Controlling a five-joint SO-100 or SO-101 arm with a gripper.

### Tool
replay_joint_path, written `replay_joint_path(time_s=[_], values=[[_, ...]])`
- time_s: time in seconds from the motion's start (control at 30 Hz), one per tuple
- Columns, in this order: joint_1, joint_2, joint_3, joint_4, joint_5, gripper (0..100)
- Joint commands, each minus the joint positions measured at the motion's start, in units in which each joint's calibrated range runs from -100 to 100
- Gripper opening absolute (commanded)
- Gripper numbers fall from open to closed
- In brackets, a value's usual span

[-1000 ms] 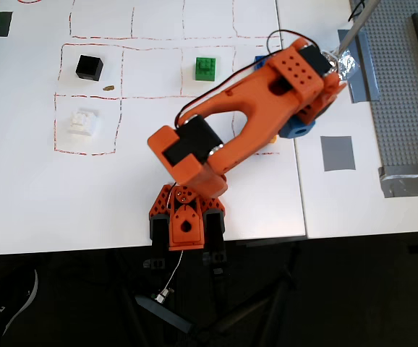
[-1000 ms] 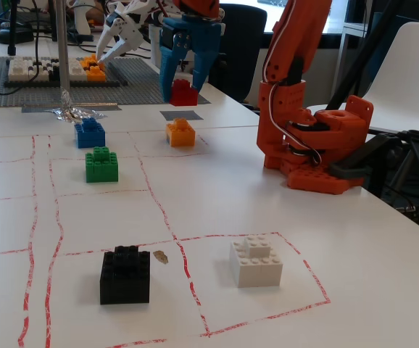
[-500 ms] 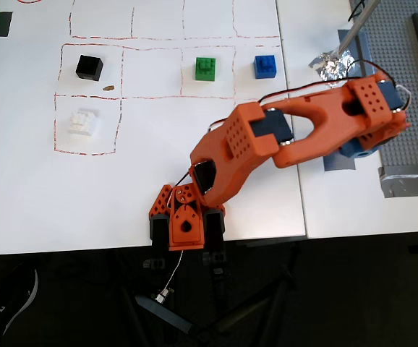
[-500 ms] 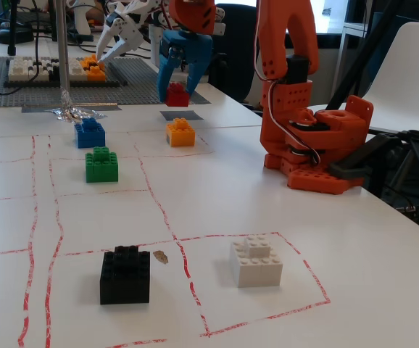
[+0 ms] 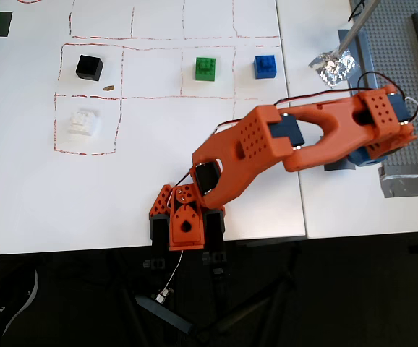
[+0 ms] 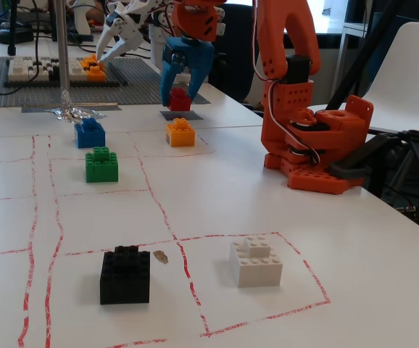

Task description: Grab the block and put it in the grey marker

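Black brick (image 6: 125,275) nearest, red block (image 6: 178,99) between blue fingers (image 6: 193,69), over grey marker (image 6: 183,114)

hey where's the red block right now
In the fixed view the red block sits at the far table edge between the gripper's blue fingers, over the grey marker, just behind the orange brick.

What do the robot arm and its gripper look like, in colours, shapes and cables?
The arm is made of orange plastic links with rows of small round holes, joined by dark servo blocks. Thin black and red cables run along it. Its orange base sits on the white table. In the fixed view, the gripper shows blue fingers under an orange housing.
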Motion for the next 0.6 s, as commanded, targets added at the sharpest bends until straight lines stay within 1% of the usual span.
replay_joint_path(time_s=[0.0, 0.1, 0.27, 0.4, 0.57], values=[[0.31, -5.37, -0.49, -0.66, 0.34, 4], [0.31, -6.14, 0.96, -0.66, 0.34, 14], [0.66, -7.18, 2.5, -0.66, 1.03, 23], [0.84, -8.13, 3.22, -0.66, 0.98, 31], [0.31, -11.06, 3.68, -0.66, 0.24, 36]])
